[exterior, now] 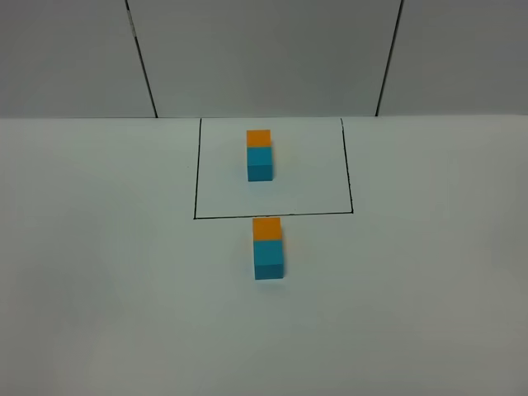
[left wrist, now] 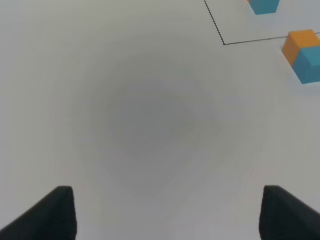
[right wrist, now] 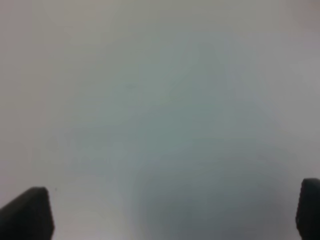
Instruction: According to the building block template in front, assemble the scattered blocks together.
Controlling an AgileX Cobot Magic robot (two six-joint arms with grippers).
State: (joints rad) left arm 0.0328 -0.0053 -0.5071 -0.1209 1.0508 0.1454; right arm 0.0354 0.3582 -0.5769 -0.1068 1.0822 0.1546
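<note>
A: The scattered blocks: where do we see them?
B: Just below the outlined square [exterior: 273, 168], orange cube [exterior: 266, 228] touching blue cube [exterior: 269, 258] (matching the building block template [exterior: 259, 154] inside it).
A: Left gripper [left wrist: 167, 212]?
B: Jaws apart over bare table [left wrist: 150, 120]. Right gripper [right wrist: 177, 215] likewise spread wide, holding nothing.

A white surface [exterior: 99, 289] fills the lower frame — a black-lined rectangle [exterior: 196, 173] marked at upper centre. Behind, pale grey wall panels [exterior: 264, 54] split by two dark seams — light even, soft.
</note>
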